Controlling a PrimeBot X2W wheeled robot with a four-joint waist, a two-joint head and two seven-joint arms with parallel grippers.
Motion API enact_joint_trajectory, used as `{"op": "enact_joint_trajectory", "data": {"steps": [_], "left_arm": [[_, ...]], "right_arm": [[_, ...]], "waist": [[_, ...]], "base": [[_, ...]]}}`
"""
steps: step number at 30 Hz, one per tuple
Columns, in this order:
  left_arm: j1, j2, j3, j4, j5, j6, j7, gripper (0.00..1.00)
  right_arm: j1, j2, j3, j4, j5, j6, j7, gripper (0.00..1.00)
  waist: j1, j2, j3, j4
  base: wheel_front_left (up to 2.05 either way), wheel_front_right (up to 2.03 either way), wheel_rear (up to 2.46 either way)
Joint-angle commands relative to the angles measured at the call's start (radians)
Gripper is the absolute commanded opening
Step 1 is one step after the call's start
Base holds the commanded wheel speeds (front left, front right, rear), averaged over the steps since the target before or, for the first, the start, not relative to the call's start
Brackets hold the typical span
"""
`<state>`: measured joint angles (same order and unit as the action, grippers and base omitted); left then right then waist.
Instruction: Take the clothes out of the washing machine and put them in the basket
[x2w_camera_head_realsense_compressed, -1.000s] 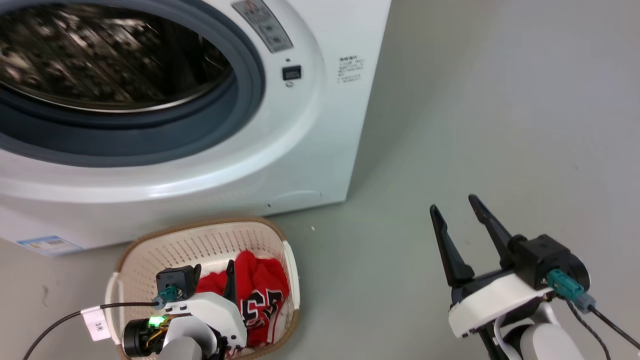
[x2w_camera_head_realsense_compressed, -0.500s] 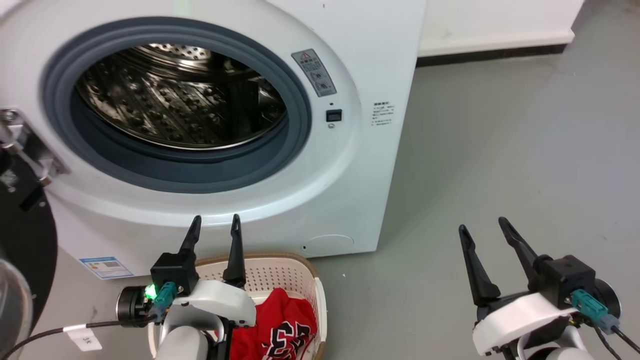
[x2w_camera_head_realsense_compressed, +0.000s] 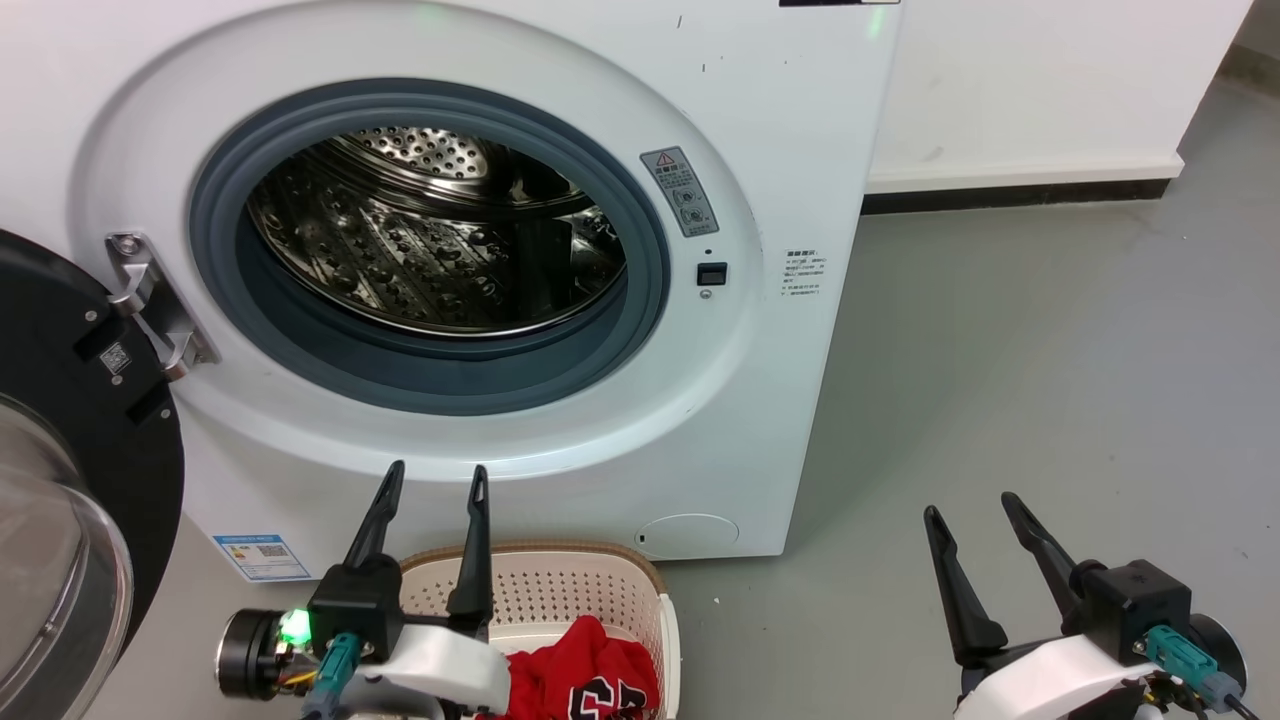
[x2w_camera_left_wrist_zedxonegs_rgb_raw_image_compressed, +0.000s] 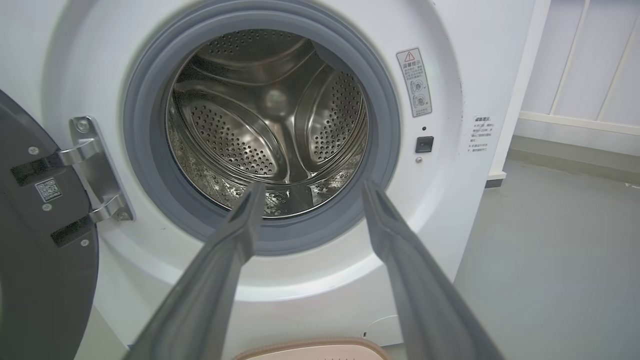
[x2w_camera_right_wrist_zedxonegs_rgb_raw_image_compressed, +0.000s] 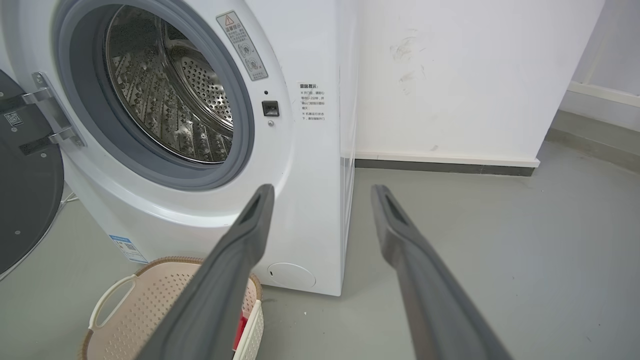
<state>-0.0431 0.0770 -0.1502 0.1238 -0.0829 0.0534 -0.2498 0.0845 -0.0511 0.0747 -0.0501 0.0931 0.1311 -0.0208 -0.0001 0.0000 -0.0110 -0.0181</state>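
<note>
Now: both arms hang in front of the washer (x2w_camera_head_realsense_compressed: 800, 120), nothing in either one.
Left gripper (x2w_camera_head_realsense_compressed: 438, 468): fingers spread, empty, pointing up at the porthole from above the basket's back rim.
Right gripper (x2w_camera_head_realsense_compressed: 971, 505): spread and empty too, over the floor (x2w_camera_head_realsense_compressed: 1050, 350), well apart from the washer's right side.
Drum (x2w_camera_left_wrist_zedxonegs_rgb_raw_image_compressed: 265, 115): perforated steel all round, and no red in it as far as the left wrist view shows. Its lowest front lip shows between the fingers.
Door (x2w_camera_head_realsense_compressed: 70, 420): swung wide open at the left.
Basket (x2w_camera_head_realsense_compressed: 570, 590): on the floor just beside the washer's foot, below the porthole.
Clothes (x2w_camera_head_realsense_compressed: 590, 670): red cloth heaped in the basket, jersey numerals peeking at the head view's bottom edge. One piece or two, I cannot tell.
Done: unloading looks finished, with clothes out and in the basket.
Left: little, I judge; at most a check of that drum lip.
</note>
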Motion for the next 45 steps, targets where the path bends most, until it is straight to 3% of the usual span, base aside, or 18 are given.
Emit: {"op": "enact_joint_trajectory", "data": {"steps": [1,28,29,32,45], "left_arm": [[0.016,0.004,0.001,-0.009,0.002,0.005,0.004,1.0],[0.061,0.026,0.006,-0.046,-0.041,0.027,0.047,1.0],[0.059,0.021,0.005,-0.04,-0.037,0.026,0.052,0.0],[0.063,0.016,0.006,-0.018,-0.055,0.023,0.057,0.0],[0.037,0.009,0.052,0.007,-0.316,-0.014,0.112,0.0]], "right_arm": [[0.01,0.002,0.0,-0.004,0.007,-0.001,0.001,1.0],[0.024,0.002,0.009,-0.026,0.02,-0.001,0.005,1.0],[0.02,0.0,0.008,-0.018,0.021,0.0,0.005,0.0],[0.028,0.0,0.011,-0.002,0.038,0.0,0.002,0.0],[-0.015,-0.019,-0.003,0.05,0.322,0.0,0.009,0.0]], "waist": [[0.0001,0.0,-0.004,0.004],[0.0001,0.0,-0.008,0.01],[0.0002,0.0,-0.008,0.01],[0.0002,0.0,-0.008,0.01],[0.0002,0.0,-0.006,0.011]], "base": [[0.0,0.0,0.0],[0.0,0.0,0.0],[0.0,0.0,0.0],[0.0,0.0,0.0],[0.0,0.0,0.0]]}}
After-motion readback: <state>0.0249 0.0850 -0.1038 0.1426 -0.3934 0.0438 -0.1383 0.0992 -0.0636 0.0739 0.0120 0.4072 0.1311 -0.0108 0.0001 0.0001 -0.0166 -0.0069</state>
